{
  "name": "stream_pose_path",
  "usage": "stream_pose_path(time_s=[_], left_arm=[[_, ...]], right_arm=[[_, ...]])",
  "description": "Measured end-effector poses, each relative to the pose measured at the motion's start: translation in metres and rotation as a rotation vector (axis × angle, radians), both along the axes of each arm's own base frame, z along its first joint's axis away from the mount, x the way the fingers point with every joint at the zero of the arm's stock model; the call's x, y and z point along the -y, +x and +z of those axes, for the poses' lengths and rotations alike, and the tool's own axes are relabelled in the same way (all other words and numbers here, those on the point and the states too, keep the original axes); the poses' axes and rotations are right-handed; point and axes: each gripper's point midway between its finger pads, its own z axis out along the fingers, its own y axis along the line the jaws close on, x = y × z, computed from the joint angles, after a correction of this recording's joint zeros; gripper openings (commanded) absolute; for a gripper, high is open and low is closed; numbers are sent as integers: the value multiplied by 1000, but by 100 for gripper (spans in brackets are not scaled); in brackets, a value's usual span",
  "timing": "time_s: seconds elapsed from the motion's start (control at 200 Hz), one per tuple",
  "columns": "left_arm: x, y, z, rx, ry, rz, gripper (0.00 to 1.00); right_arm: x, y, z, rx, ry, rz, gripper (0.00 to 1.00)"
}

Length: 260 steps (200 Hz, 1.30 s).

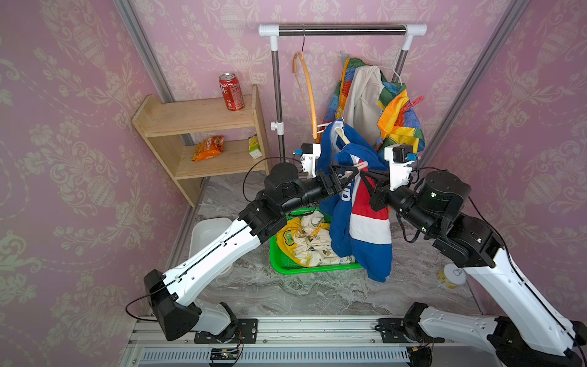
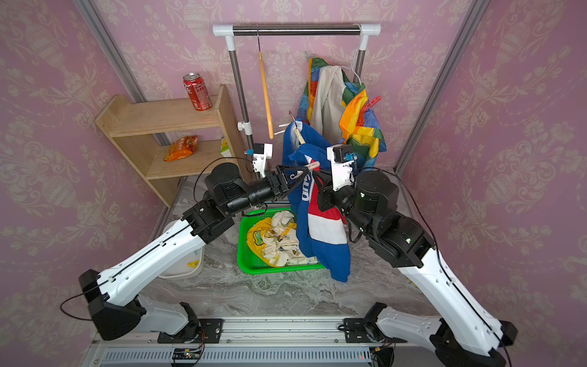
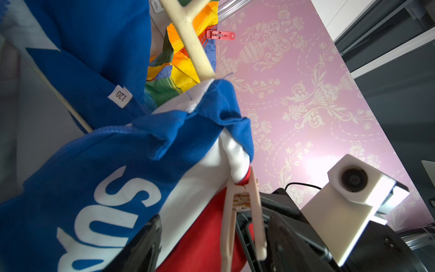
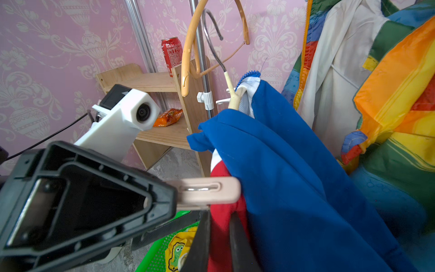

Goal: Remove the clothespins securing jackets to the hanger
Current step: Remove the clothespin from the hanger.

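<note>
– Between the two arms, in front of the rail (image 1: 341, 30), what is hanging?
– The blue-red-white jacket (image 1: 365, 235) is hanging there on a cream hanger (image 1: 342, 136), and the hanger's hook is floating free, well below the rail.
– Where is its clothespin sitting?
– The pale pink clothespin (image 4: 207, 189) is biting the jacket's edge where blue, white and red cloth are meeting. Its tail is pointing toward the left arm.
– Is the left gripper (image 1: 351, 173) squeezing it?
– Its jaws are standing parted, straddling the pin's tail. A gap is showing on one side in the left wrist view, so it is not pinching.
– And the right gripper (image 4: 220, 217)?
– It is clenching the jacket's red cloth just beside the pin.
– Are other pins showing?
– A red clothespin (image 1: 413, 103) is clipping the rainbow jacket (image 1: 400, 120), which is hanging behind, near a rack post. A yellow clothespin (image 2: 193, 263) is lying in the white tub (image 2: 179, 274) under the left arm.
– And the yellow jacket (image 1: 301, 241)?
– It is lying crumpled in the green basket (image 1: 314, 270), beneath the blue-red-white jacket's hem.
</note>
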Motion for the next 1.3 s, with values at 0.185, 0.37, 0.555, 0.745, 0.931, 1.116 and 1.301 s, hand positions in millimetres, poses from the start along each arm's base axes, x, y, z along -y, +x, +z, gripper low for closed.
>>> stream_pose_path(time_s=[0.185,0.37,0.555,0.745,0.931,1.116,1.301], left_arm=[[3,-2,15,29,-27,-22,60],[4,-2,18,37,-34,-26,58],[12,1,13,29,-24,-47,55],[16,4,6,17,-11,-48,55],[13,4,6,21,0,-43,50],[0,-2,16,46,9,-22,40],[-6,0,16,51,20,2,27]], right_arm=[[-2,2,-1,-4,-4,1,0],[-3,2,-2,-4,-5,4,0],[-3,1,-1,-2,-5,4,0],[-5,4,-2,0,-12,4,0],[-4,6,-3,6,-32,-9,0],[-3,5,-2,14,-32,-12,0],[-2,3,2,24,-26,-9,0]])
